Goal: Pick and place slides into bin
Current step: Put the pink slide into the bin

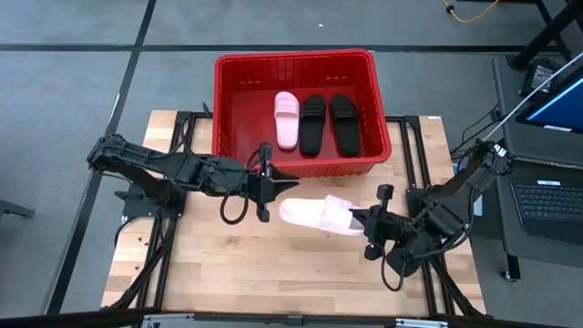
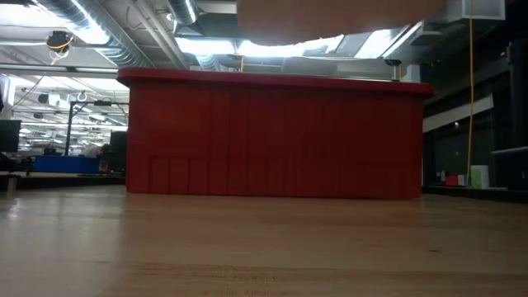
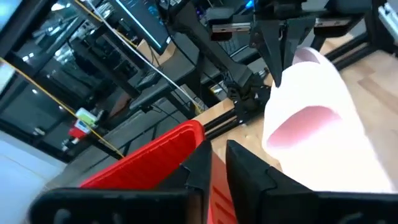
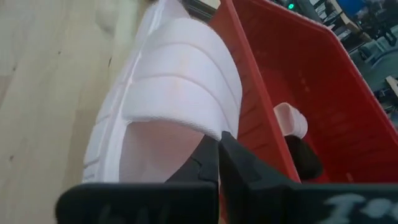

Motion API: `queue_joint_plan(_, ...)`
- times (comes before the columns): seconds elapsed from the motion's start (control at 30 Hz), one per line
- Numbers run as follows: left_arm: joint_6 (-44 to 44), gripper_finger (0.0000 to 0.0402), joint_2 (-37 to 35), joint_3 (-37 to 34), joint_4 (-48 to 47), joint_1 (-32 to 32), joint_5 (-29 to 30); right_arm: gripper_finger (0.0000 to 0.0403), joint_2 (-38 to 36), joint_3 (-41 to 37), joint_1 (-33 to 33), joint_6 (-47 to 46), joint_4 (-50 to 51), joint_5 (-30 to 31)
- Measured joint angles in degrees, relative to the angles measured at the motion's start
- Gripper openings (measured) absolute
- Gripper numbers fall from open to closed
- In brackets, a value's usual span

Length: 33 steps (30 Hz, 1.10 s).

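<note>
Pink slide [image 1: 317,215], toe hidden by the right tool [image 1: 362,219] pinching it; left tool [image 1: 273,185] slightly open.

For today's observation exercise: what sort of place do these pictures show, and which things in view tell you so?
Probably a robotics lab or workshop. Exposed ceiling ducts run above distant workstations, a laptop sits beside the wooden table, and two robot arms work there by a red bin.

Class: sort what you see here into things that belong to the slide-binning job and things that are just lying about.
Belongs to the job:
red bin
pink slide in the bin
two black slides in the bin
pink slide held by the right gripper
left gripper
right gripper

Just lying about:
laptop
yellow cable
</note>
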<state>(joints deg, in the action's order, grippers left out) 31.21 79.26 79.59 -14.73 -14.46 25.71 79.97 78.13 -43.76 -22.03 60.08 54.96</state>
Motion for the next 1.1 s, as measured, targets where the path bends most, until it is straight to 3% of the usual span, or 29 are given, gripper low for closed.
queue_joint_plan(0.2, 9.71, 0.0091, 0.02, 0.00, -0.57, -0.05, -0.29, 0.0002, -0.16, 0.00, 2.97, 6.85, -4.42, -0.15)
queue_joint_plan(0.4, 11.60, 0.0127, 0.02, 0.00, -0.50, 0.13, -1.46, 0.0002, -0.30, 0.00, 6.09, 17.01, -11.78, -0.45)
queue_joint_plan(0.77, 11.60, 0.0121, 0.02, -0.02, -6.04, 1.64, -11.68, 0.0002, -1.25, 0.03, 9.20, 38.62, -30.28, -8.25)
queue_joint_plan(1.1, 12.12, 0.0119, 0.02, -0.02, -5.63, 1.88, -17.32, 0.0002, -1.30, 0.04, 12.69, 43.99, -33.31, -12.28)
